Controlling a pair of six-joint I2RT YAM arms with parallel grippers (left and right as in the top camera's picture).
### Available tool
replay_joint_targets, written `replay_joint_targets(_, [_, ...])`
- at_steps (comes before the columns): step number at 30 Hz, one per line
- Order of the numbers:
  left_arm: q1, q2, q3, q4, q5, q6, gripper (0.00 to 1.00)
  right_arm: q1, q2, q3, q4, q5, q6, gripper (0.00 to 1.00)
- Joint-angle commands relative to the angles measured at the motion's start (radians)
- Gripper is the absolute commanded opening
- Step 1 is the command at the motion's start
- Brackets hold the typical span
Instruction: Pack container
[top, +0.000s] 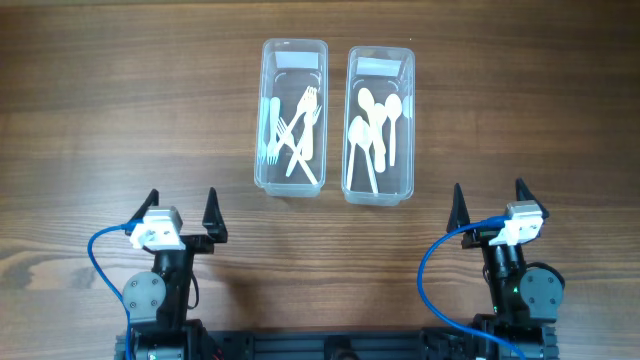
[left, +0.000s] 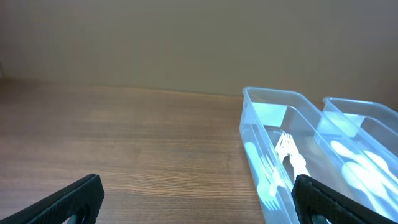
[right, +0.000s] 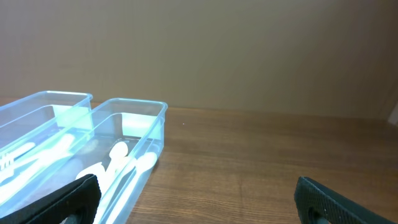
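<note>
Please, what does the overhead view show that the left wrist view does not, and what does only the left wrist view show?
Only overhead: the right gripper, open, both arms, and both containers seen whole, end to end. Only left wrist: the plain beige wall behind the table. Both: the wooden table, the fork container with white forks, the spoon container with white spoons beside it, and the left gripper, open and empty.
</note>
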Motion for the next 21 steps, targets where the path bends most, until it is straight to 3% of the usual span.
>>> replay_joint_targets(1, [0.007,-0.012,-0.010,0.000,0.020,0.051,1.00,0.004,-0.012,-0.001,0.006,-0.016,-0.011,1.00])
replay_joint_targets(21, [-0.018,-0.011,-0.010,-0.002,0.019,0.018,1.00,0.004,-0.012,-0.001,0.005,-0.016,-0.011,1.00])
